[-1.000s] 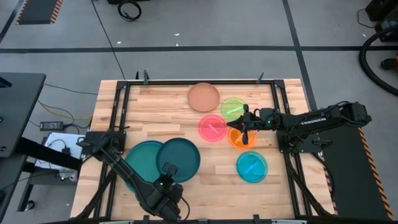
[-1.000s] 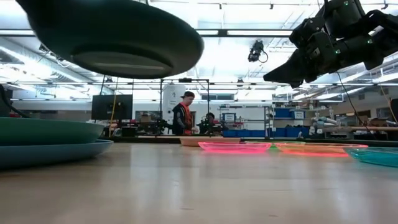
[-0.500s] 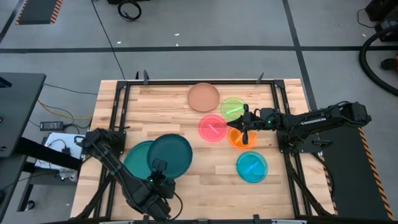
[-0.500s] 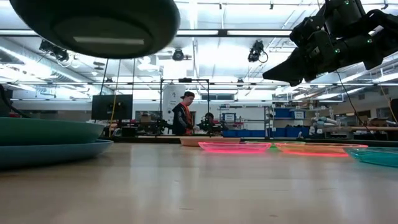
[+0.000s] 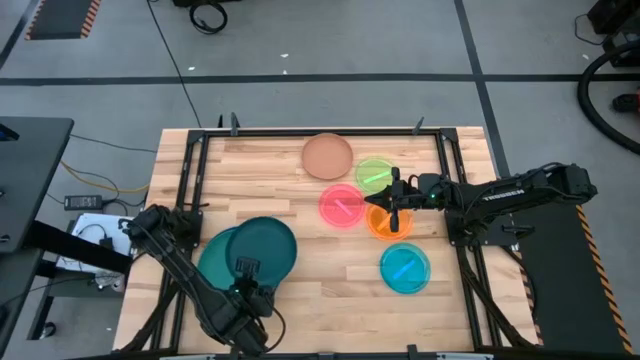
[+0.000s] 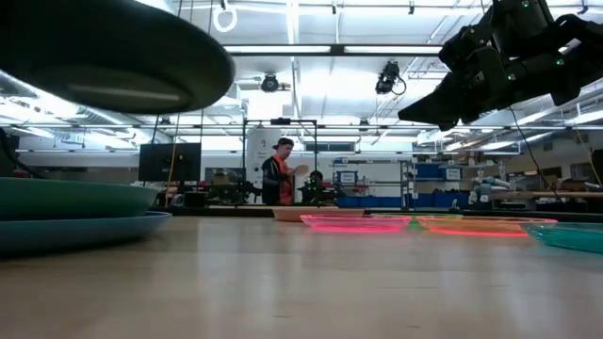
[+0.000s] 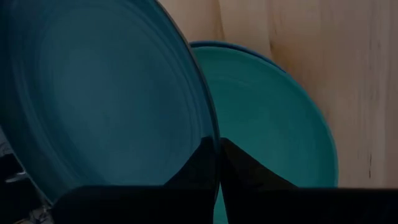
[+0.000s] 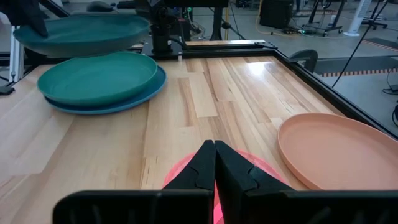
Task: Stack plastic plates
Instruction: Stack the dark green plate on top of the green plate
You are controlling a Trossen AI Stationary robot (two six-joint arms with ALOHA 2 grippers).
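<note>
Carried leftward since before, dark-teal plate (image 5: 263,248) hangs over the teal plate (image 8: 96,76).
Left hand (image 5: 247,282) grips its rim; right hand (image 5: 392,203) seems closed, empty, above the orange plate (image 5: 383,226).

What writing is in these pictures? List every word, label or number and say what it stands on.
On the right arm: white lettering, too small to read.
On the dark-teal plate held by the left pincer: no print.
On the pink plate and the rest of the plates: no print that shows.
Nothing else is legible in any view.
</note>
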